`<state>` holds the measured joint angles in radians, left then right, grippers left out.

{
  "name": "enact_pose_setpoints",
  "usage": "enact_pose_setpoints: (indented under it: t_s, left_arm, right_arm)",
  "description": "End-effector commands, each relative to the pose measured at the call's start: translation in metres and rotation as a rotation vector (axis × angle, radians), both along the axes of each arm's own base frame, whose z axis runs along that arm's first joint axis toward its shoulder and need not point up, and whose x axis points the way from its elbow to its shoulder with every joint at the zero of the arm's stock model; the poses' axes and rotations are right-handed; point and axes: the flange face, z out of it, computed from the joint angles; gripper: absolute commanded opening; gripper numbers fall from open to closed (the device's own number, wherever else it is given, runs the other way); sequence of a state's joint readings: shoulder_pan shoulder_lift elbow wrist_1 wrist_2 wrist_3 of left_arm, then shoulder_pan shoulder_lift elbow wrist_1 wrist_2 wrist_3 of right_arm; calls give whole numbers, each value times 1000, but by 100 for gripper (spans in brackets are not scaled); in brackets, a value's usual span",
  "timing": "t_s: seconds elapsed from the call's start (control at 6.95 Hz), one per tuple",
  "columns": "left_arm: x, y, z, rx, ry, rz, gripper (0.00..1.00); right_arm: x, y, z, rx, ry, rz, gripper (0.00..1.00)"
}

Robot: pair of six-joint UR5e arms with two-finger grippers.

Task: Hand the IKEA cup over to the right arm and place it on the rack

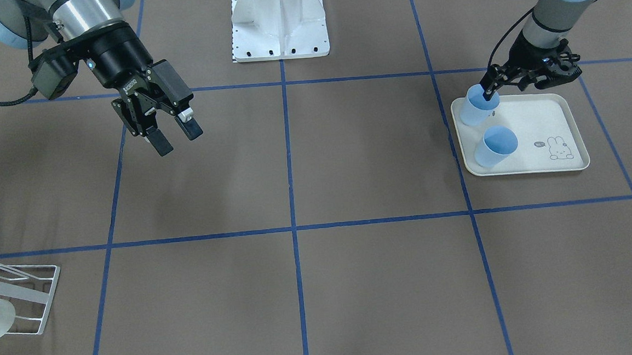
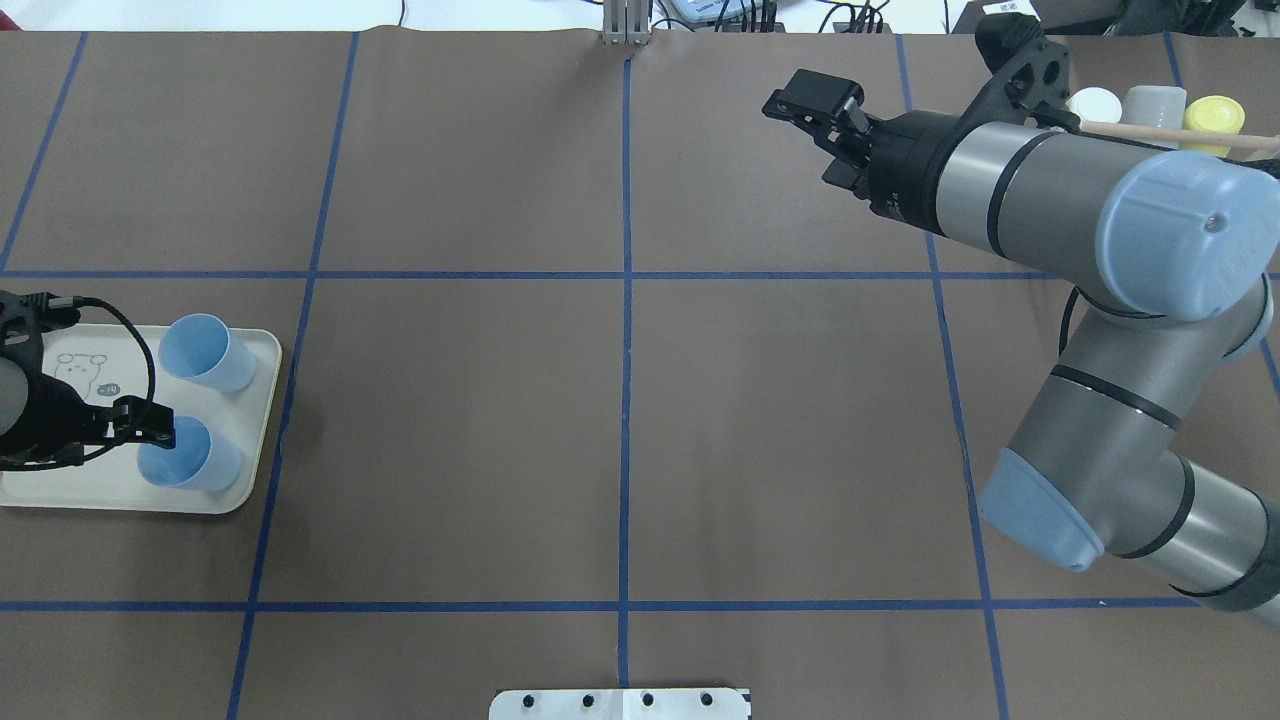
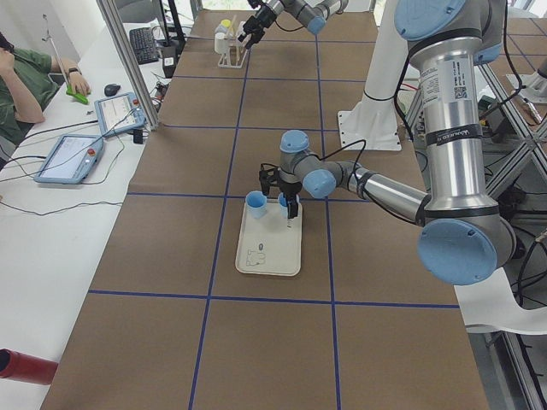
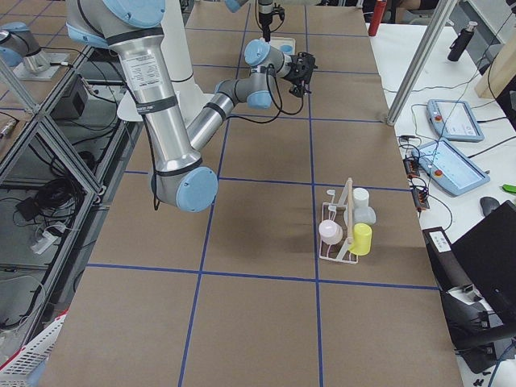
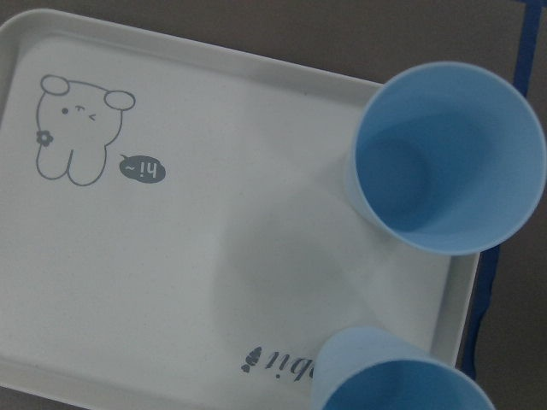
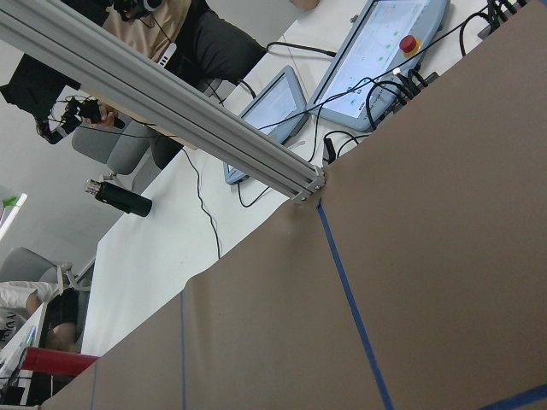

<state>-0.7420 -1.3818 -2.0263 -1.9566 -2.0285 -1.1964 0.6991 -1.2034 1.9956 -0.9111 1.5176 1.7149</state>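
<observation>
Cream tray (image 1: 559, 113) sitting right of frame, carrying two blue cups. Left gripper (image 1: 490, 94) open at the upper cup's (image 1: 475, 108) rim (one finger inside). Right gripper (image 1: 173, 138) hanging open, empty, upper left. Rack (image 1: 32, 293) lying at lower-left edge.

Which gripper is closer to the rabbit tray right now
The left. The left gripper is over the tray, at the rim of one of its two blue cups. The right gripper hangs open in the air, far across the table.

Brown table cover (image 6: 427, 256) with blue tape line (image 6: 350, 307), aluminium beam (image 6: 171, 102), perhaps two touchscreen tablets (image 6: 376, 51) beyond.
</observation>
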Motion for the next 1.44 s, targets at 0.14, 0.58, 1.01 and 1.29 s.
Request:
enact_pose_setpoints:
  t_s: [0.14,0.58,1.01,1.29]
  left_arm:
    - [16,7,6,-8,-7,36,88]
    - [19,9,7,-11,-10,43,0]
    - [3,10,-5,-47,25,43,0]
    - [-105,-21,-20,-36,96,-7,0]
  right_arm:
    - [0,0,-1,1,-2,-1,100]
    - [0,0,1,1,1,-1,100]
    - [10,7,-4,11,-14,1,100]
    - [10,7,-4,11,-14,-1,100]
